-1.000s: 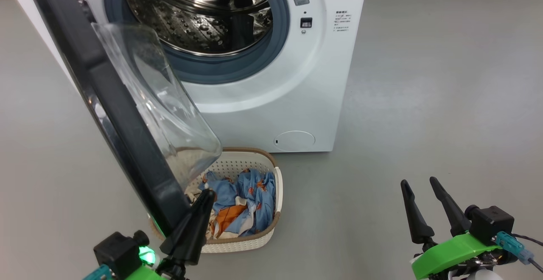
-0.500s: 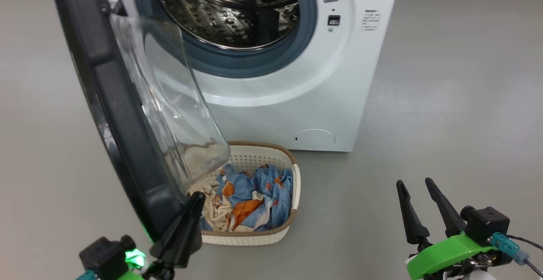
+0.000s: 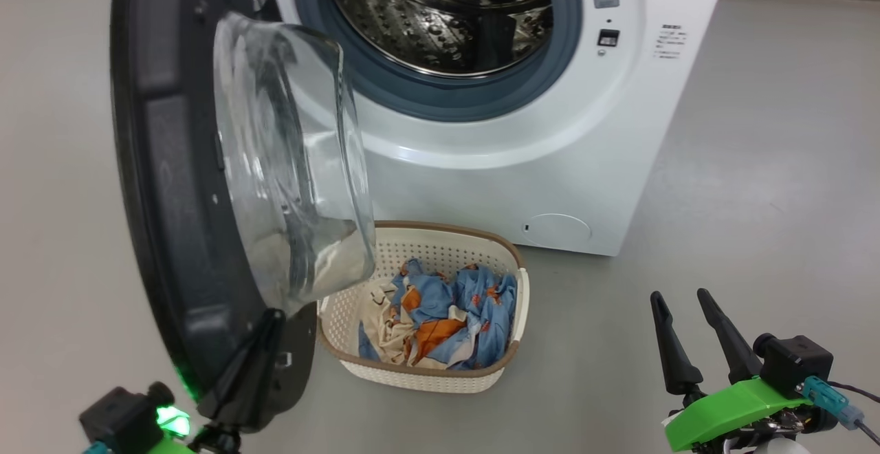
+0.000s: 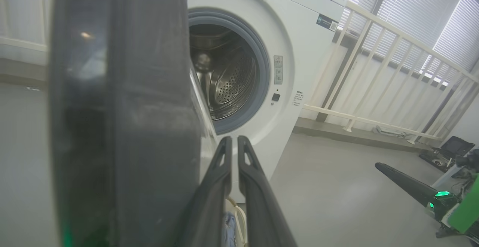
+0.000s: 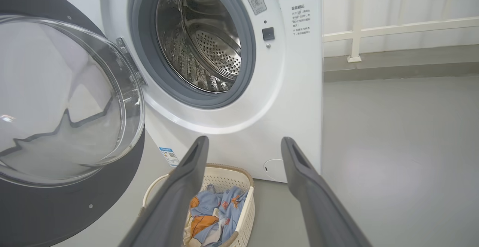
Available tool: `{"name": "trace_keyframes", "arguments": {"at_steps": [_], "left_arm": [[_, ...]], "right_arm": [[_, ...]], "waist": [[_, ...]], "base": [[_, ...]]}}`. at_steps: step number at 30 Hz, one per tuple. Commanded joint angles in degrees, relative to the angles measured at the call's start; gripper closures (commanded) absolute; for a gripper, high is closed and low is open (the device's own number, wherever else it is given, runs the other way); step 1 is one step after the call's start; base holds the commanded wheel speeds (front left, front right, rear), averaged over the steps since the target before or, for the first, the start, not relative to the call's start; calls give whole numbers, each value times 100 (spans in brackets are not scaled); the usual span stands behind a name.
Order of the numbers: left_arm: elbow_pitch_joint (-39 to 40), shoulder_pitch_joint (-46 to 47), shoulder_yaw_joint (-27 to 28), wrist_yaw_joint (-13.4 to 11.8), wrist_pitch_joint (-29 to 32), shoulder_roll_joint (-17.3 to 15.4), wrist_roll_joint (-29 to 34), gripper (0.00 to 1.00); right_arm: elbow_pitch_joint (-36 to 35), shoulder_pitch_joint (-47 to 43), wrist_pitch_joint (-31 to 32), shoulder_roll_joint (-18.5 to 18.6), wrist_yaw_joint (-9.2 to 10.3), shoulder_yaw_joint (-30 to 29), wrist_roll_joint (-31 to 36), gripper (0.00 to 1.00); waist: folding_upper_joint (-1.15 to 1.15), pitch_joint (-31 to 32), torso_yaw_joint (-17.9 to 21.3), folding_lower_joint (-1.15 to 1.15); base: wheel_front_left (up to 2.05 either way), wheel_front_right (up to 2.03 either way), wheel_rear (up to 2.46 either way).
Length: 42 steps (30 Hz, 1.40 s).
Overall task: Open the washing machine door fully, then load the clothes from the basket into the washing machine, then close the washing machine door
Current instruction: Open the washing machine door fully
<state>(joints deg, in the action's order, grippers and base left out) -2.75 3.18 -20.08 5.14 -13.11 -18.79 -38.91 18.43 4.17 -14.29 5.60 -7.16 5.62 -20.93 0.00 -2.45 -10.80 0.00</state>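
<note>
Right pincer (image 3: 679, 294): long black tapered fingers (image 3: 670, 344), bright green mount (image 3: 729, 409), teal plug (image 3: 821, 391)

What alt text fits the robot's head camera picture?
A white washing machine stands with its black-rimmed door swung open at left, beside a cream basket of blue and orange clothes. The shut left claw is at the door's lower edge; the open right claw hangs at lower right.

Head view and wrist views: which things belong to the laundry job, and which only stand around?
Belong to the job: washing machine, washing machine door, basket, clothes.
Only standing around: white railing, window blinds.
</note>
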Motion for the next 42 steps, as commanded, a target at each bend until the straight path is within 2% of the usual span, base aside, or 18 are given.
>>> {"name": "trace_keyframes", "arguments": {"at_steps": [1, 11, 20, 30, 42], "left_arm": [[45, 185, 426, -133, -40, -244, -75, 100], [-247, 345, 817, -379, 128, -502, -249, 100], [-729, 746, 1029, -327, 170, -757, -326, 100], [-1623, 1308, 1189, -64, 127, -1018, -476, 100], [-3222, 2448, 976, 193, 156, -1256, -593, 100]], "right_arm": [[-104, 195, -71, 33, -33, 136, 72, 0], [-67, 262, -71, -7, -33, 129, 120, 0], [-32, 361, -71, -83, -33, 84, 203, 0], [27, 516, -71, -159, -33, 55, 323, 0], [125, 837, -71, -225, -33, 58, 554, 0]], "waist": [[0, -11, -132, 0], [0, -130, -473, 0], [0, -256, -771, 0], [0, -493, -1094, 0], [0, -851, -1307, 0]], "base": [[0, 0, 0], [0, 0, 0], [0, 0, 0], [0, 0, 0], [0, 0, 0]]}}
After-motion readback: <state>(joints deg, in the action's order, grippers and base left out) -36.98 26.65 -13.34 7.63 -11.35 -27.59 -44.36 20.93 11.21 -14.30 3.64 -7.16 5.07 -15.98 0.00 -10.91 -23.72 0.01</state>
